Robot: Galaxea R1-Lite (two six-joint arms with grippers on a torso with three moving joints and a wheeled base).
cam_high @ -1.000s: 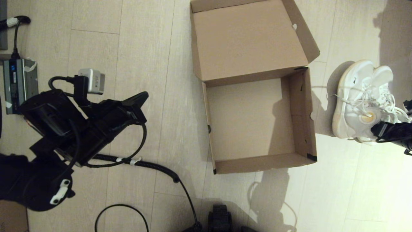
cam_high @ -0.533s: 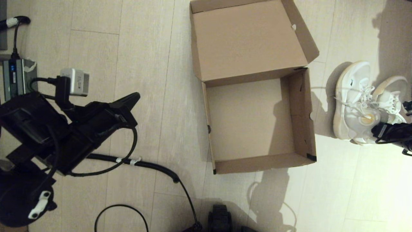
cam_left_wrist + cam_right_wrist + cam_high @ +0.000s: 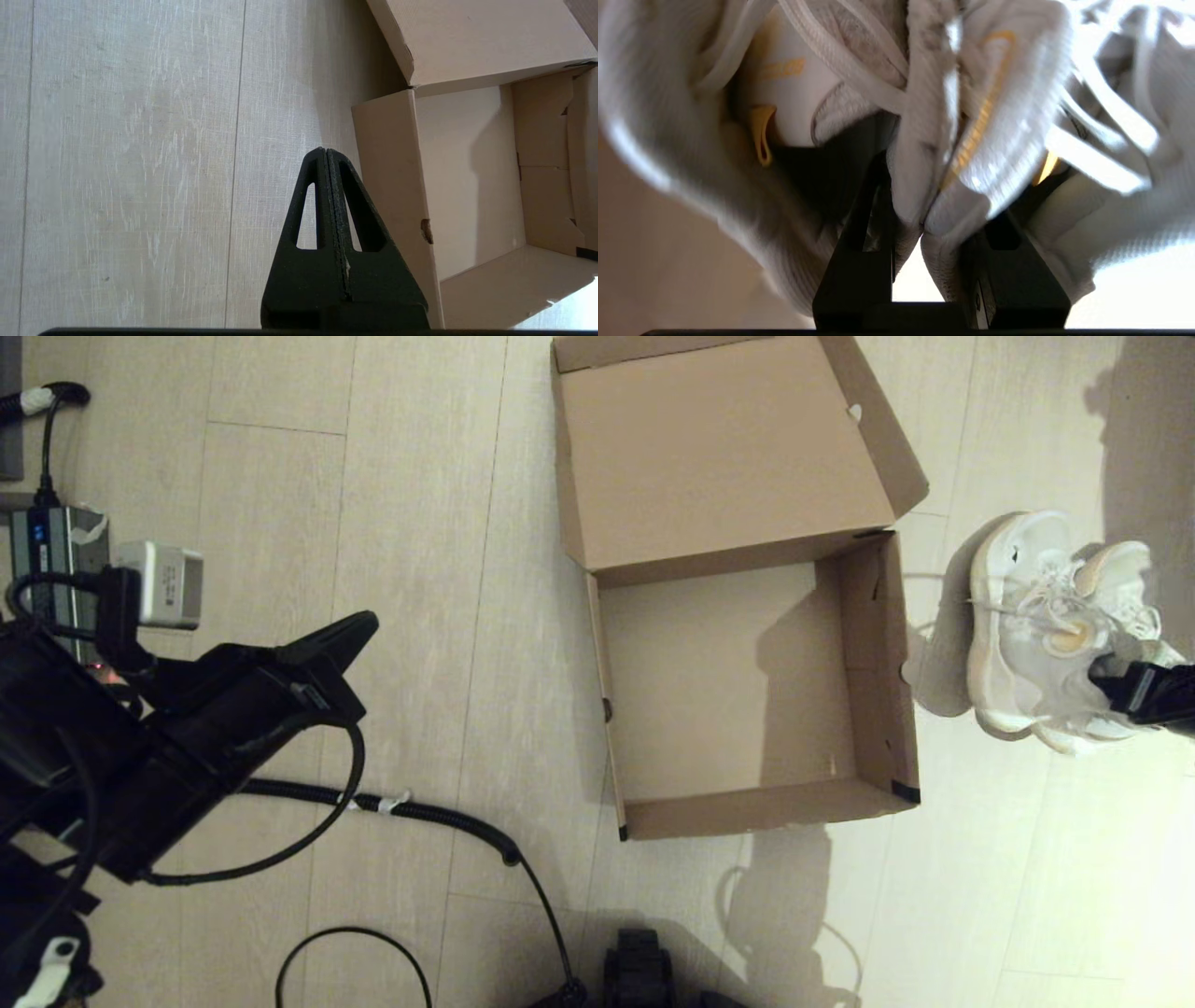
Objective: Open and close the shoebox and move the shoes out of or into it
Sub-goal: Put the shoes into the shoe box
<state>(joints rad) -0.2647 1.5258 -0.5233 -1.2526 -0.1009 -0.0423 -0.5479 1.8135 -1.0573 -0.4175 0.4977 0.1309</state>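
Right wrist view shows my right gripper [image 3: 924,224] clamped on the shoes [image 3: 952,116]: one black finger sits inside each sneaker, and the two inner heel collars are pinched together between them. White laces and yellowish insoles crowd right up against the fingers. From the head view, my right gripper [image 3: 1116,686] comes in at the right edge of the frame, with the shoes [image 3: 1036,635] side by side, toes pointing away from me, their heels at my fingertips. They cast a shadow on the floor toward the box, but whether the soles touch the floor I cannot tell.

Just beside the shoes, to their left, lies the shoebox [image 3: 747,803] on the pale wood floor [image 3: 420,476], open and with nothing inside. Its hinged lid [image 3: 719,448] is folded back on the far side, and black tape marks the near right corner.

My left gripper [image 3: 325,156] has its fingers pressed flat together, holding nothing. It hangs over bare floor, apart from the shoebox's [image 3: 472,177] left wall, and in the head view my left gripper [image 3: 359,621] points toward that wall. A black coiled cable [image 3: 420,812] trails along the floor below it, and a grey power unit [image 3: 56,560] sits at the far left.
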